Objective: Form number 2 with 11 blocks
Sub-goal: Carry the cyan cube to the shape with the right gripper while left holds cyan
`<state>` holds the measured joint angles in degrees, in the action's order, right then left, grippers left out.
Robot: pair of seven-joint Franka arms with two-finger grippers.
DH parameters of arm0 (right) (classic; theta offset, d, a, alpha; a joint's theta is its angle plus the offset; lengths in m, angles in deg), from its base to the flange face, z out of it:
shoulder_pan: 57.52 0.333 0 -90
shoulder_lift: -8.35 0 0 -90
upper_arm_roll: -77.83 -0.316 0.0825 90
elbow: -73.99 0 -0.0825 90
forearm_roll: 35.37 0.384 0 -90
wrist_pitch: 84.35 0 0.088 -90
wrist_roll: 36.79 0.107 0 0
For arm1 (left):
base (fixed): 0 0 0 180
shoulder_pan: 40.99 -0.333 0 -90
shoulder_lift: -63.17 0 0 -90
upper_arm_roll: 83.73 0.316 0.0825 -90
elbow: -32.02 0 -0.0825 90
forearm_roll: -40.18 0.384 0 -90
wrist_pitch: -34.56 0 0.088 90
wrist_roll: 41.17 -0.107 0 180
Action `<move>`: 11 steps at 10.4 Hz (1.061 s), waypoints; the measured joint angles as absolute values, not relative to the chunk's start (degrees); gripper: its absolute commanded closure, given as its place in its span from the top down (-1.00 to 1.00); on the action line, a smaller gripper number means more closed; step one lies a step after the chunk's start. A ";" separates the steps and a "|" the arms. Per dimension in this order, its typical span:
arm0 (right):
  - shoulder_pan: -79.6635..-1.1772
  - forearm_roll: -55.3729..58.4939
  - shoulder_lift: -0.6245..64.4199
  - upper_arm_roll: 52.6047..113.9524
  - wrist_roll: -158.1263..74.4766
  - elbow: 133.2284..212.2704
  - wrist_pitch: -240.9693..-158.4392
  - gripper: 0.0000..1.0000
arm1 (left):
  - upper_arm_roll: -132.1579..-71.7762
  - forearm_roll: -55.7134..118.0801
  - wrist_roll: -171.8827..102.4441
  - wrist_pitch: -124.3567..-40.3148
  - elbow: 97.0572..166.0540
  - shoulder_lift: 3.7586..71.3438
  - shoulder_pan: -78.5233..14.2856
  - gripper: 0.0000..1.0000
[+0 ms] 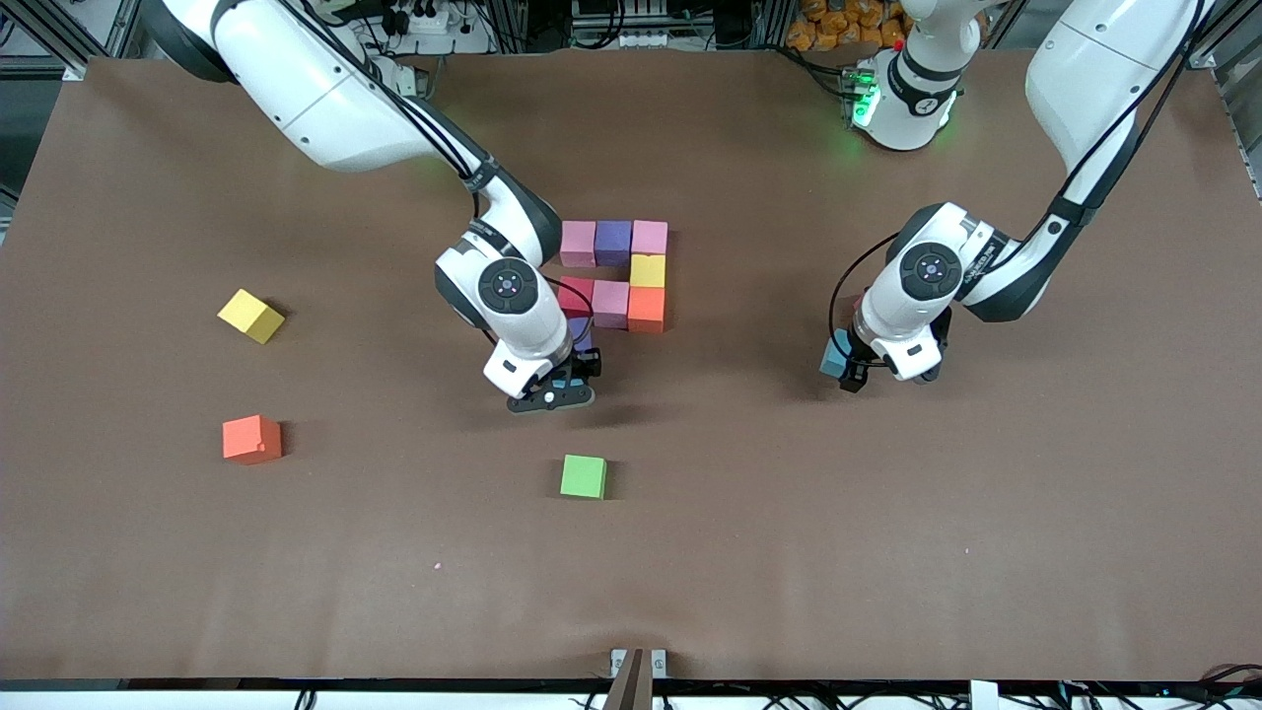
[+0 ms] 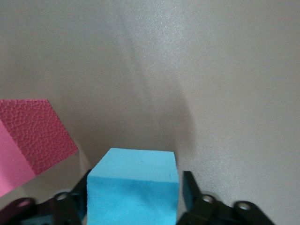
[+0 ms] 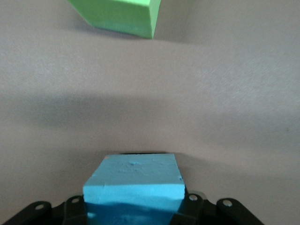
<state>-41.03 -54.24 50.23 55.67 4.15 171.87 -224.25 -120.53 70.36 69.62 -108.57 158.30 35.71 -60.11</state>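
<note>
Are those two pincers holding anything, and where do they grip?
The right pincer holds a light blue cube by opposite side faces; the left pincer is still closing around another.

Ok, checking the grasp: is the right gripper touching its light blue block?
Touching. The right wrist view shows the right gripper pressed against both sides of the light blue block.

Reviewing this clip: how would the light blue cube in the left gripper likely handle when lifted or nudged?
The matte light blue cube between the left gripper fingers looks like foam, so probably light. Its flat faces suggest it would slide, not roll. The grainy, dull surface should grip well, though hard squeezing might dent it.
</note>
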 measured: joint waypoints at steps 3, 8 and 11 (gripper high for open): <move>-39.77 -54.24 50.79 55.87 6.98 171.14 -224.31 -0.52 | -120.53 70.37 69.62 -108.76 156.65 35.79 -60.44 0.36; -38.74 -54.37 51.67 57.13 7.41 170.45 -225.51 -0.49 | -120.86 68.88 70.39 -107.86 151.15 35.83 -60.21 0.36; -38.62 -54.90 51.67 57.56 7.40 170.31 -225.46 -0.41 | -120.90 68.22 70.45 -105.08 148.16 34.60 -59.54 0.36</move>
